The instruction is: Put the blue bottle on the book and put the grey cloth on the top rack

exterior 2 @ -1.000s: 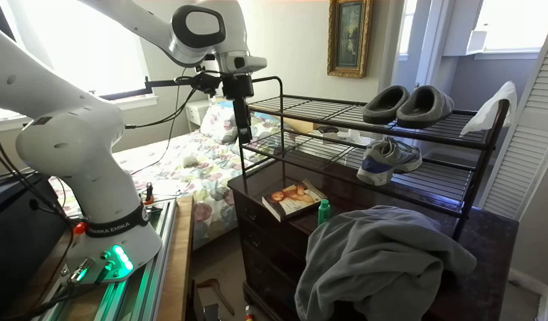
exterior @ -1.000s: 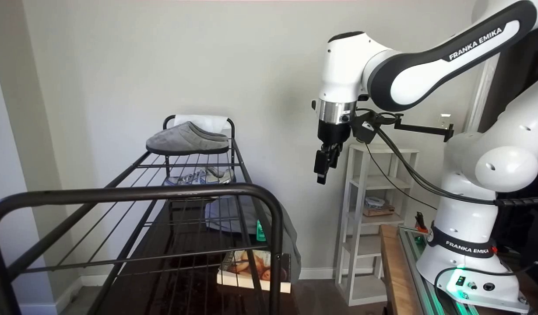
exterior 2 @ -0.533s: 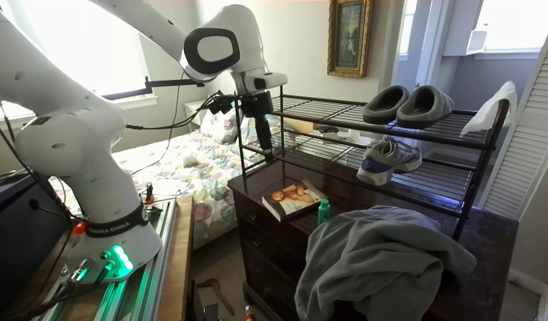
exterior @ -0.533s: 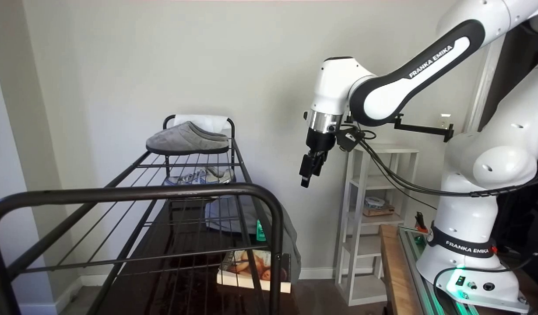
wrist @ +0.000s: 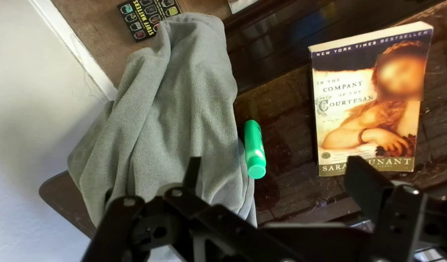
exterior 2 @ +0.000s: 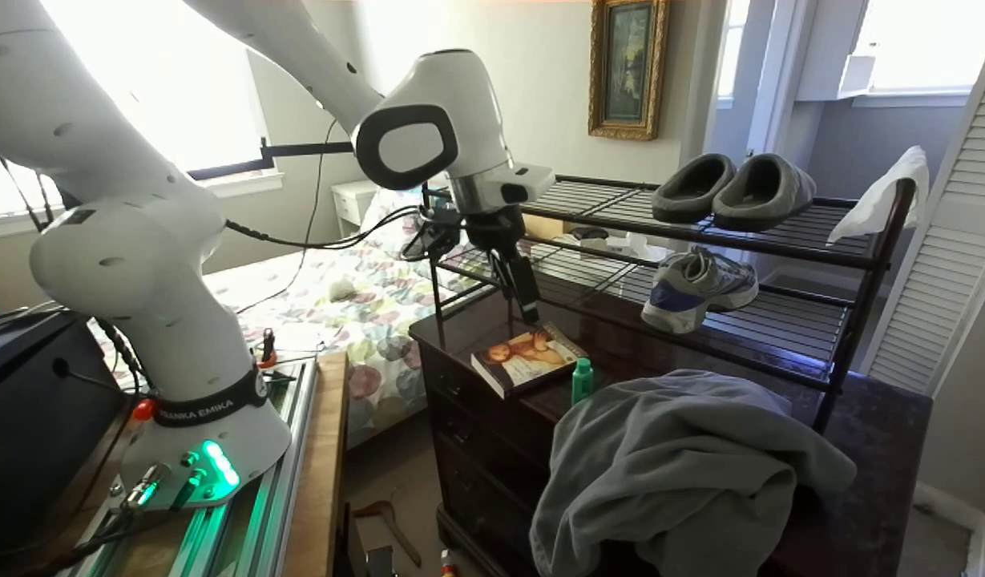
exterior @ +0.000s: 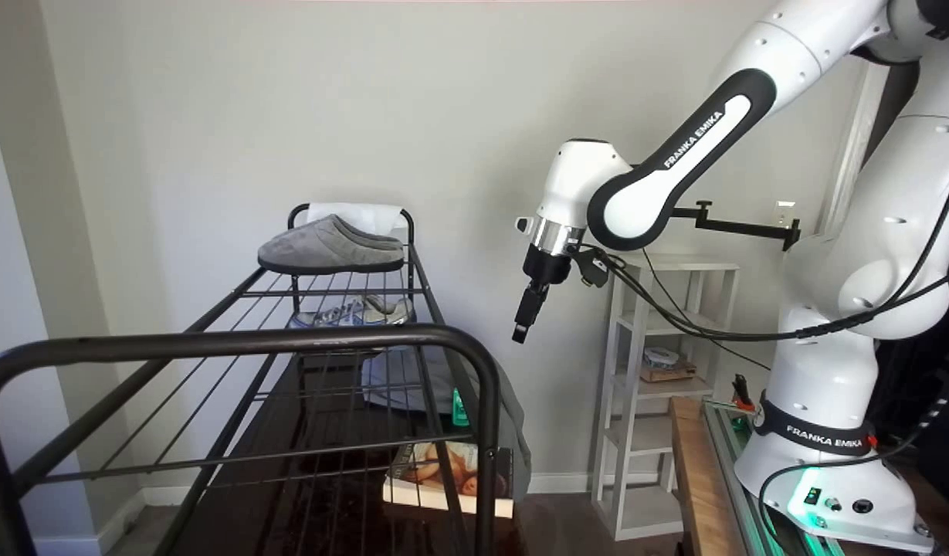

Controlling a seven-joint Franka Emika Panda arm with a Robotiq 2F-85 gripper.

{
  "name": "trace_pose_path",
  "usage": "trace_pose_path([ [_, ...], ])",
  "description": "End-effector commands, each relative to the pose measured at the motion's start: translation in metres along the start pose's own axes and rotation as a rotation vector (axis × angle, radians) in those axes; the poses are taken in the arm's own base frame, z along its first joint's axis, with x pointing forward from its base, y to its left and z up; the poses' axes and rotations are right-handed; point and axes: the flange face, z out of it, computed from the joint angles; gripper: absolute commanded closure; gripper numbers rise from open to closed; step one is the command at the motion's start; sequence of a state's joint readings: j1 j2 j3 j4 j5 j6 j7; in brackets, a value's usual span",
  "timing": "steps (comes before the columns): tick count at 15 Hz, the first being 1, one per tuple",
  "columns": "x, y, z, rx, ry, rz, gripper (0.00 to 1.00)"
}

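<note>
The gripper (wrist: 273, 166) hangs above the dresser (exterior 2: 480, 485), its fingers spread wide and nothing held between them; in both exterior views it points downward at a slant, apart from the items below. The green bottle (wrist: 254, 145) stands upright on the dresser, between the book (wrist: 365, 105) and the grey cloth (wrist: 187, 109); in the wrist view it is just beside the edge of the cloth, and whether the two touch cannot be told; it stands apart from the book; the book lies flat, front cover upward, one finger hiding a small part of its lower edge in the wrist view. The grey cloth lies in a loose, wrinkled heap on the dresser, part of it hanging over the front edge; the top rack (exterior 2: 636, 226) bears a pair of grey slippers (exterior 2: 769, 200), and a white cloth (exterior 2: 881, 199) hangs at one end of it; running shoes (exterior 2: 688, 295) rest on the lower rack (exterior 2: 748, 362); in the wrist view a second book (wrist: 146, 17), dark with a yellow title, lies on the carpet (wrist: 99, 45) beyond the cloth.
</note>
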State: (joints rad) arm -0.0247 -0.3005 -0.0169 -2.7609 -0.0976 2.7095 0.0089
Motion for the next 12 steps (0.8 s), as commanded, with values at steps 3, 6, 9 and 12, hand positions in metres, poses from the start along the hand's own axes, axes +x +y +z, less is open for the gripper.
trace_pose_path([
  [3, -0.006, -0.002, 0.036, 0.033, -0.044, -0.104, 0.00],
  [6, -0.007, -0.003, 0.033, 0.005, -0.062, -0.105, 0.00],
  [9, -0.007, -0.006, 0.035, -0.014, -0.069, -0.116, 0.00],
  [12, -0.008, -0.003, 0.034, -0.056, -0.075, -0.109, 0.00],
])
